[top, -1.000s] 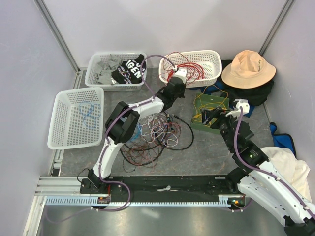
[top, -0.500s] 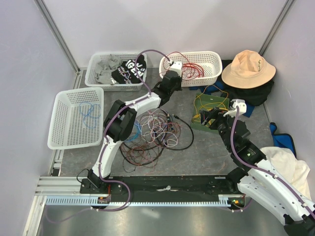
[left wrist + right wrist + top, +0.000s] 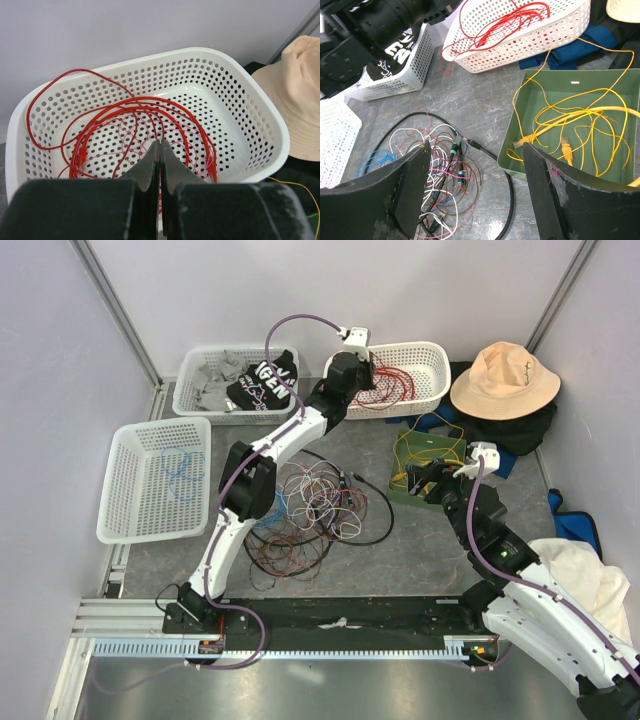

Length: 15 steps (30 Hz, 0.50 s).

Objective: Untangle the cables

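A loose heap of thin cables [image 3: 315, 505], white, red, brown, blue and black, lies mid-floor; it also shows in the right wrist view [image 3: 445, 165]. Red cables [image 3: 392, 380] lie coiled in the white back basket [image 3: 435, 390]. My left gripper [image 3: 364, 368] hangs over that basket; in its wrist view the gripper [image 3: 160, 143] is shut, with a red cable [image 3: 80, 150] running into the tips. Yellow cables [image 3: 570, 120] lie in a green tray [image 3: 519, 145]. My right gripper [image 3: 476, 146] is open and empty above the floor between heap and tray, also seen from the top [image 3: 425, 480].
A white basket [image 3: 120, 500] at left holds a blue cable [image 3: 180, 468]. Another basket [image 3: 200, 390] at the back holds grey cloths and a black cloth with white print. A tan hat [image 3: 505, 378] sits back right. A white cloth [image 3: 580, 570] lies at right.
My left gripper has moved back and up from the basket's front rim to over the basket, still shut. The right arm has barely shifted.
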{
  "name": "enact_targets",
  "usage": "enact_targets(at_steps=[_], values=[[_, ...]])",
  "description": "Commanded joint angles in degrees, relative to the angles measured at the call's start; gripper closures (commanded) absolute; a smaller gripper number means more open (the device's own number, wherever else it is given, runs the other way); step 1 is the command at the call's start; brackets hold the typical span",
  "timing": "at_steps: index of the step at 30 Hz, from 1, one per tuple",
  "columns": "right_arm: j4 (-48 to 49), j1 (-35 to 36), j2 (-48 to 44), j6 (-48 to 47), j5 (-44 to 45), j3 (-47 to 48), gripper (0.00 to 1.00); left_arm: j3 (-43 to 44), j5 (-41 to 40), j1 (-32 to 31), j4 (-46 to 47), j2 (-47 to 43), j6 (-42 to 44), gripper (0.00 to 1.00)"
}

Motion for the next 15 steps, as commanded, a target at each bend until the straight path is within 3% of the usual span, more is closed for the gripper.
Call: enact_targets(at_steps=[1, 4, 6, 7, 9, 10, 12, 15], values=[[1.9, 0.1, -0.2, -0.8, 1.1, 0.0, 0.19, 12.0, 4.1, 1.6, -5.5, 8.1, -4.6, 0.98], [1.8, 0.1, -0.2, -0.9, 1.3, -0.1, 0.18, 16.2, 4.3, 2.7, -8.0, 10.1, -7.2, 0.94], [1.7, 0.1, -0.1, -0.9, 1.5, 0.0, 0.18, 8.6, 2.5, 3.0, -5.1, 5.3, -7.8, 0.85], [1.8, 0.1, 0.1, -0.9, 1.2, 0.0, 0.18, 4.2, 0.9, 3.1, -1.7, 2.2, -7.2, 0.7], [1.8, 0.1, 0.5, -0.8, 0.8, 0.1, 0.19, -7.4, -0.4, 3.1, 7.6, -7.2, -5.7, 0.56], [2.0, 0.2, 0.6, -0.5, 0.7, 0.1, 0.19, -9.4, -1.4, 2.9, 8.6, -9.8, -4.3, 0.46], [2.3, 0.2, 0.3, -0.4, 0.1, -0.3, 0.18, -14.1, -2.3, 2.3, 8.7, -17.2, -2.5, 0.4], [2.9, 0.1, -0.1, -0.2, -0.7, -0.5, 0.17, -22.3, -4.3, 0.3, 8.7, -27.6, 0.2, 0.16]])
